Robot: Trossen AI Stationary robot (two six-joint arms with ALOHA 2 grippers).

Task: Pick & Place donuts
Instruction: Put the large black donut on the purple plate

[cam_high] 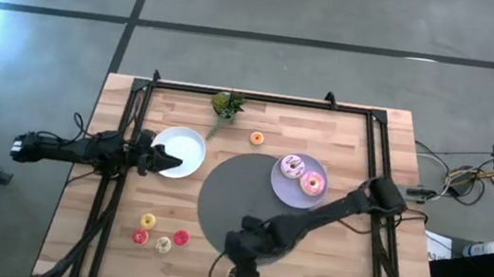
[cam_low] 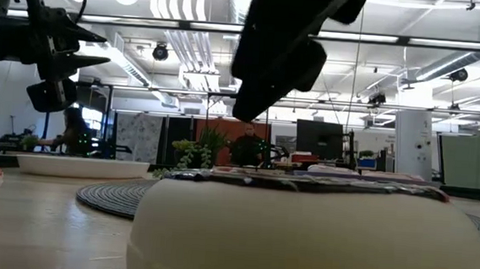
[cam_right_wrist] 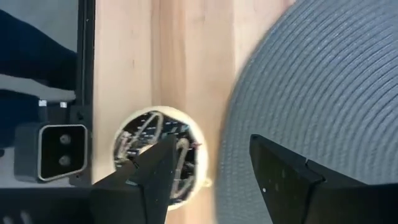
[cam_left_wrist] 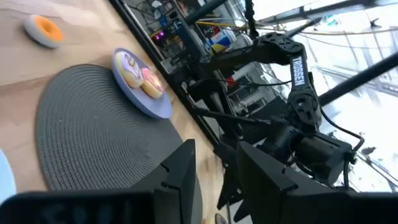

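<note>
At the table's near edge, the right gripper (cam_high: 243, 274) hangs over a dark sprinkled donut (cam_right_wrist: 157, 152) beside the grey round mat (cam_high: 244, 200), fingers half open, nothing held. Left gripper (cam_high: 168, 160) hovers at the white plate (cam_high: 187, 146), fingers parted, empty. Two donuts, white-pink (cam_high: 292, 166) and pink (cam_high: 312, 182), sit on the lavender plate (cam_high: 286, 190). Orange donut (cam_high: 257, 138) near the plant (cam_high: 226, 105). Four small donuts (cam_high: 161, 234) cluster front-left.

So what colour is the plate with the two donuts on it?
Lavender: the plate holds a white-pink sprinkled donut and a pink donut. The high view shows it best.
</note>
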